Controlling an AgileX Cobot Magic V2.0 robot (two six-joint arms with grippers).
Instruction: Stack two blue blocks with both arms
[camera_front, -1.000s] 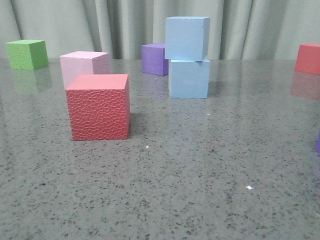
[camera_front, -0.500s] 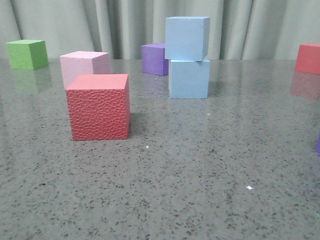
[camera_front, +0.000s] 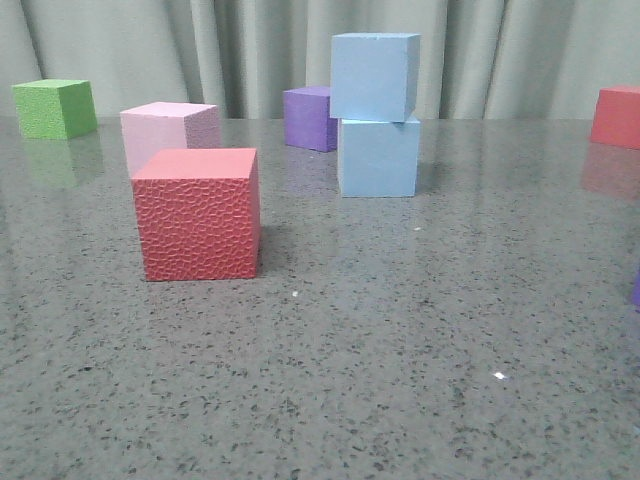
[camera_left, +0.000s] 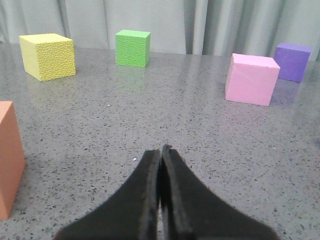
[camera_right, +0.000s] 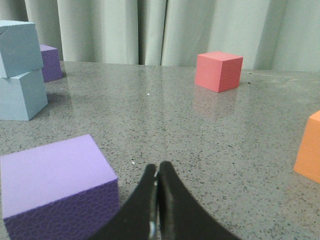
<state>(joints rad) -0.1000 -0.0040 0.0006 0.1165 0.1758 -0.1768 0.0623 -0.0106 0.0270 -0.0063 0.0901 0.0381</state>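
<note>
— So, where do the blue blocks sit?

— Far on the bench (camera_front: 420, 330), right of the middle. The upper blue block (camera_front: 373, 76) rests on the lower blue block (camera_front: 377, 157), turned a little so its corners overhang. Nothing grips either one.

— What surrounds them?

— A small purple cube (camera_front: 309, 118) stands just behind and to the left, in front of the grey curtain (camera_front: 500, 50). Nearer, on the left, a red textured cube (camera_front: 198, 213) stands in front of a pale pink cube (camera_front: 168, 130), and a green cube (camera_front: 54, 108) sits at the far left. Another red cube (camera_front: 615, 117) shows at the far right edge.

— And the hands?

— The left hand (camera_left: 161, 150) is clenched, fingers pressed together on nothing, low over bare bench. Its camera also catches a yellow cube (camera_left: 48, 56) and an orange cube (camera_left: 10, 157). The right hand (camera_right: 157, 170) is clenched too, empty, with a large purple cube (camera_right: 57, 187) just beside it, not touching. Both hands are well apart from the stack.
</note>
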